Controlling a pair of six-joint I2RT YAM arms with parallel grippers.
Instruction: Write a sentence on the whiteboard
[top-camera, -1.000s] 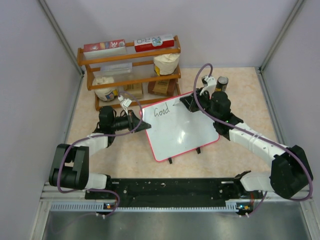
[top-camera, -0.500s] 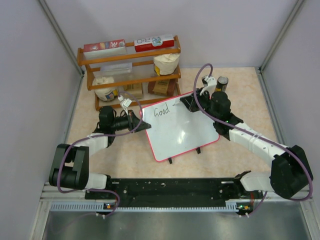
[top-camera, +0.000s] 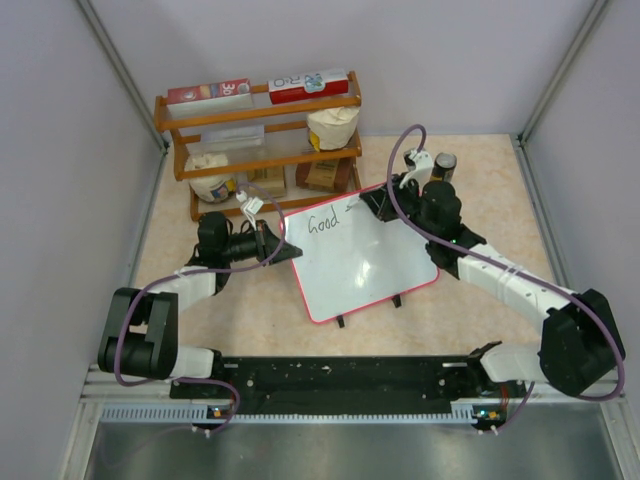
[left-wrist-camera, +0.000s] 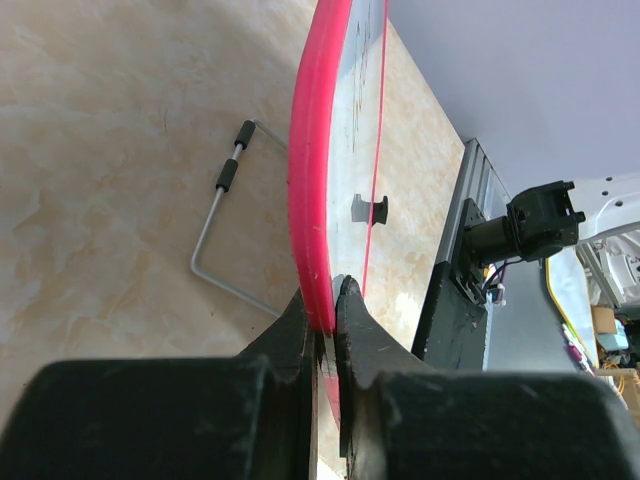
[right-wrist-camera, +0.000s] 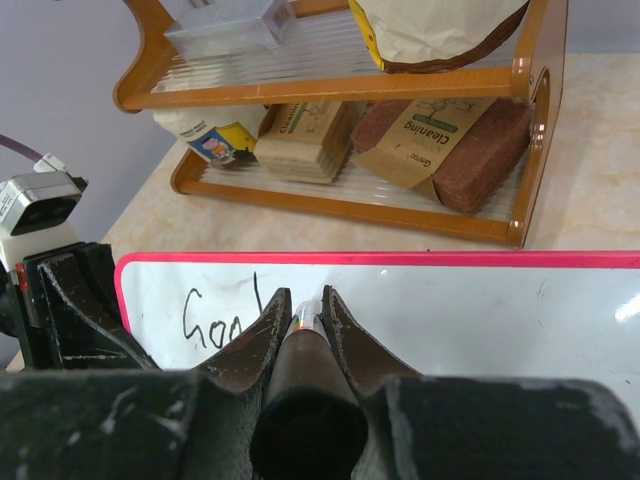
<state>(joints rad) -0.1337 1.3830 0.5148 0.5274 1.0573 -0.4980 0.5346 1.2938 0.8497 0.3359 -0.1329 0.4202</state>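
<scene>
Whiteboard (top-camera: 365, 265) count one, clamped by left pincer (left-wrist-camera: 325, 300); right pincer (right-wrist-camera: 303, 298) grips one marker (right-wrist-camera: 305, 400).

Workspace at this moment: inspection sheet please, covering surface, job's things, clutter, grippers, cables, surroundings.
Surface: beige marbled table.
Job's things: whiteboard reads only Good, at its top left; marker tip at its surface, just right of Good.
Clutter: rack holding boxes and bags; wire stand lying on the table.
Grippers: left gripper shut on whiteboard edge; right gripper shut on marker.
Cables: purple cable looped beside the left arm.
Surroundings: grey walls.
</scene>
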